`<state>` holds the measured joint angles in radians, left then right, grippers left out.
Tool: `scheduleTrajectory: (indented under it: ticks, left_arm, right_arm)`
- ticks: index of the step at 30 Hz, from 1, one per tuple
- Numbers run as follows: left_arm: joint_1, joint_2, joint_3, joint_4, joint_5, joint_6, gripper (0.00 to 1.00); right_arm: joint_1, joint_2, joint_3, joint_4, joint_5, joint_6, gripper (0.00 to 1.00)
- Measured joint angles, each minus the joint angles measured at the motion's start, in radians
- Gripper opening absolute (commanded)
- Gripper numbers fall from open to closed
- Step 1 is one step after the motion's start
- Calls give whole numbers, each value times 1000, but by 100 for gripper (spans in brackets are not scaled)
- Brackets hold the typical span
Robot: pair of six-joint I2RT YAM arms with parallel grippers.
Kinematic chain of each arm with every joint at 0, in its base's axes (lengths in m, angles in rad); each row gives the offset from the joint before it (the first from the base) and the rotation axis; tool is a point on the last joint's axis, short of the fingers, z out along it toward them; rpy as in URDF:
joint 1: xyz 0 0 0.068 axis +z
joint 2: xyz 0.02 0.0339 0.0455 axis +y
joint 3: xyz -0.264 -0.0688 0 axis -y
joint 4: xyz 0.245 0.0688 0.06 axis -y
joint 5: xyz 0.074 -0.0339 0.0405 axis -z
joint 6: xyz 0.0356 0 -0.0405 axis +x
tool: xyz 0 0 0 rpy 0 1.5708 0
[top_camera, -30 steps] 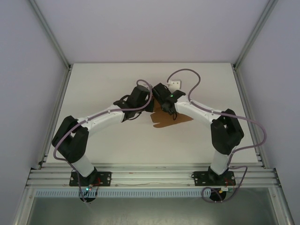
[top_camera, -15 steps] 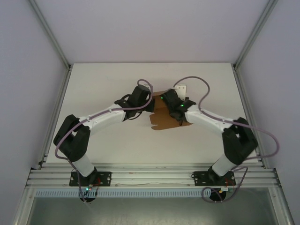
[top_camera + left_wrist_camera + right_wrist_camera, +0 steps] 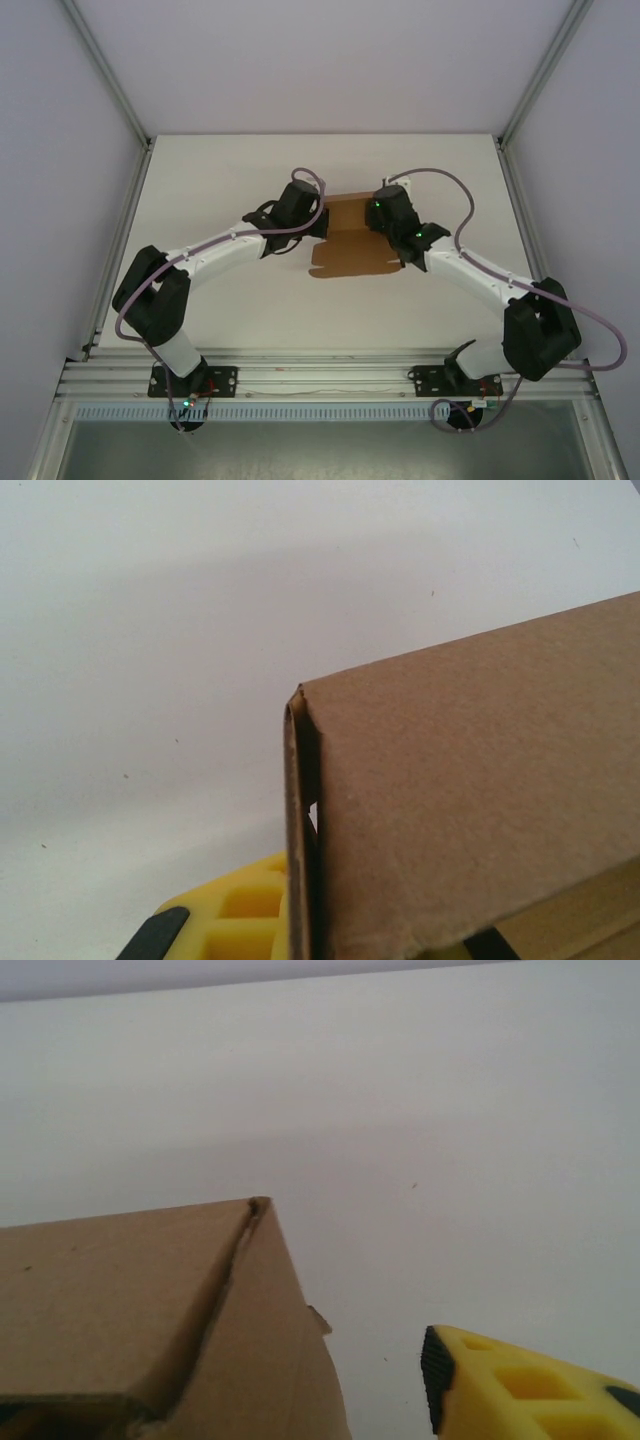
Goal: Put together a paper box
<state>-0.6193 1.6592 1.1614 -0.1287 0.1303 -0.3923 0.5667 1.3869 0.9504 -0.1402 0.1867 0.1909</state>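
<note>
The paper box (image 3: 350, 245) is an open brown cardboard box with raised walls and tabs, lying mid-table between both arms. My left gripper (image 3: 320, 222) is at its left far corner, shut on a folded double layer of the cardboard (image 3: 470, 810); a yellow finger (image 3: 225, 915) shows beside the fold. My right gripper (image 3: 388, 215) hovers at the box's right far corner. In the right wrist view its yellow finger (image 3: 530, 1385) stands well apart from the cardboard's folded edge (image 3: 150, 1300), so the jaws are open and hold nothing; the other finger is hidden.
The white table (image 3: 200, 190) is bounded by aluminium rails (image 3: 125, 230) at left and right and by a rail with the arm bases along the near edge. Grey walls enclose the space. Cables loop above both wrists.
My right gripper let go of the cardboard, opened and turned almost on the spot. The box now lies slightly further left. The left gripper kept its grip.
</note>
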Motion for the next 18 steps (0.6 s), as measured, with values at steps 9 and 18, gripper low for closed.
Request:
scheduleTrajectory:
  ticks: [9,18]
  left_arm:
    - [0,0,0,-40,-51,55,0]
    - [0,0,67,-222,-20,260,0]
  right_arm:
    - [-1,-167,-87,42,-148,3,100]
    - [-27,-384,-113,-48,-56,52,100]
